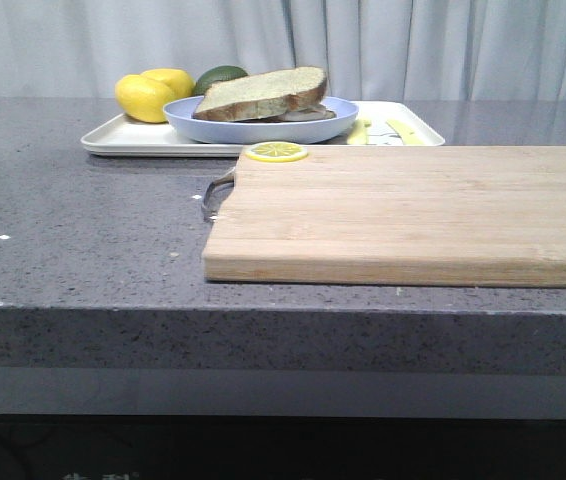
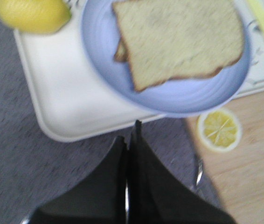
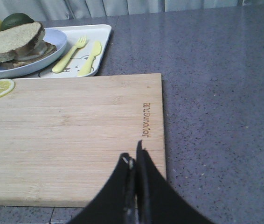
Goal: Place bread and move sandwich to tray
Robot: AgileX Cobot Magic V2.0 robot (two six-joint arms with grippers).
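The bread [image 1: 263, 93] lies on top of the sandwich, whose brown edge [image 1: 308, 115] peeks out beneath, on the round pale blue plate [image 1: 263, 129]. The plate stands on the white tray [image 1: 133, 140] at the back of the counter. The left wrist view shows the bread [image 2: 181, 39], plate [image 2: 169, 98] and tray [image 2: 71, 102] from above. My left gripper [image 2: 131, 133] is shut and empty, over the counter just off the tray's edge. My right gripper [image 3: 133, 156] is shut and empty above the cutting board's near right corner. Neither gripper shows in the front view.
A light wooden cutting board [image 1: 413, 210] with a metal handle [image 1: 215, 195] lies in front of the tray. A lemon slice [image 1: 276, 151] sits on its far left corner. Two lemons [image 1: 148, 95] and a green fruit [image 1: 221, 76] rest on the tray's left. A yellow fork [image 3: 69, 55] and knife [image 3: 90, 58] lie on its right.
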